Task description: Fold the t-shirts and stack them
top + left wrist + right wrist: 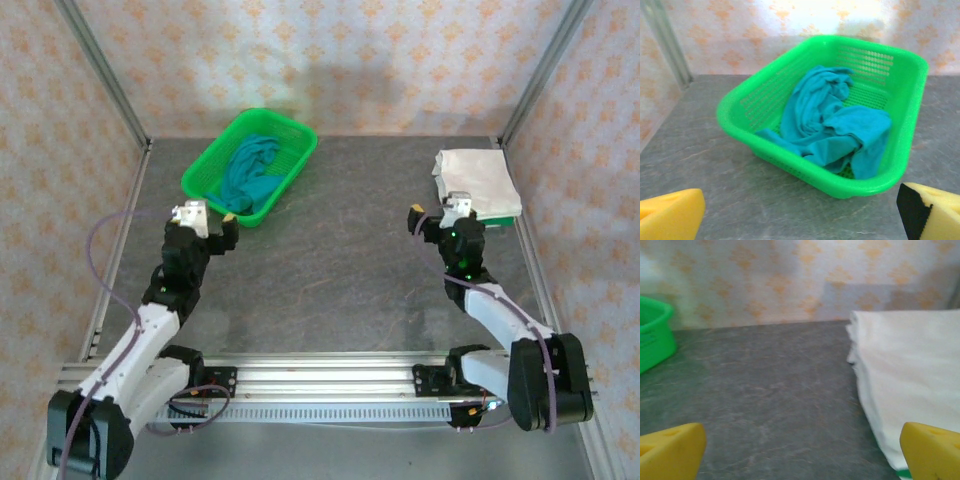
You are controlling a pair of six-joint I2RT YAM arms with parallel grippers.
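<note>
Bright green mesh basket (765,102); plain teal shirt (825,125). White-cream shirts (910,375), green edge (903,473) beneath. Dark grey worktop (775,390), faintly marbled with pale veins. Cream walls (790,280) with repeating orange paw-like motifs. Left claw (800,215) and right claw (800,452): yellow fingers, one inner face black. Black-and-white arms (140,340); purple cables (97,245).
</note>
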